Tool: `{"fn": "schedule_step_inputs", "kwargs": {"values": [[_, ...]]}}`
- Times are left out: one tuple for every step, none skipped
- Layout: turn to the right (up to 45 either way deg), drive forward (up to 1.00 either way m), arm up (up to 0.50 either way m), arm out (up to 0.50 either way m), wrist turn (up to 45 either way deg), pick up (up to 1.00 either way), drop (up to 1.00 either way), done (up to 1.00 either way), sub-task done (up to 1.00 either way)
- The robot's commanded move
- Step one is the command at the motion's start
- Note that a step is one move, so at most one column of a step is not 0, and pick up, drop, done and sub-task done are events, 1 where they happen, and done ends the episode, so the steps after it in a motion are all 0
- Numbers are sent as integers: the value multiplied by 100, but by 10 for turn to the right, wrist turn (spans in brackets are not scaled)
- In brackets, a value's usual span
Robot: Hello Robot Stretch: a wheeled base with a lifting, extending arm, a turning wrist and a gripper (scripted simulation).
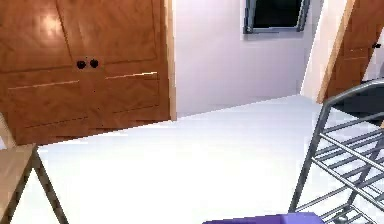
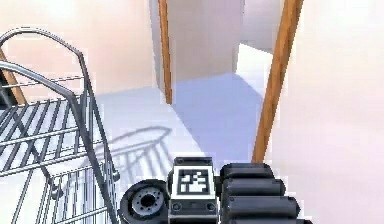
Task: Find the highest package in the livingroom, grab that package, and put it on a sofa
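Observation:
At the bottom edge of the arm side view sits the arm's dark end, with a white square marker (image 2: 193, 182) and ribbed dark segments to its right. Left of the marker is the gripper (image 2: 145, 203), seen as a dark round body. Its far end cannot be made out, so I cannot tell whether it holds anything.
Brown wooden double doors (image 1: 85, 65) fill the far wall on the left. A dark framed panel (image 1: 276, 15) hangs on the pale wall, and another wooden door (image 1: 355, 50) stands at right. A grey metal wire rack (image 1: 345, 150) (image 2: 45, 120) stands close by. A doorway (image 2: 215, 60) with a wooden frame post (image 2: 278, 70) opens beyond it. Pale floor (image 1: 180, 160) lies between.

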Motion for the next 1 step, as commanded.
{"fn": "schedule_step_inputs", "kwargs": {"values": [[0, 80, 0, 0, 0, 0, 0, 0, 0]]}}
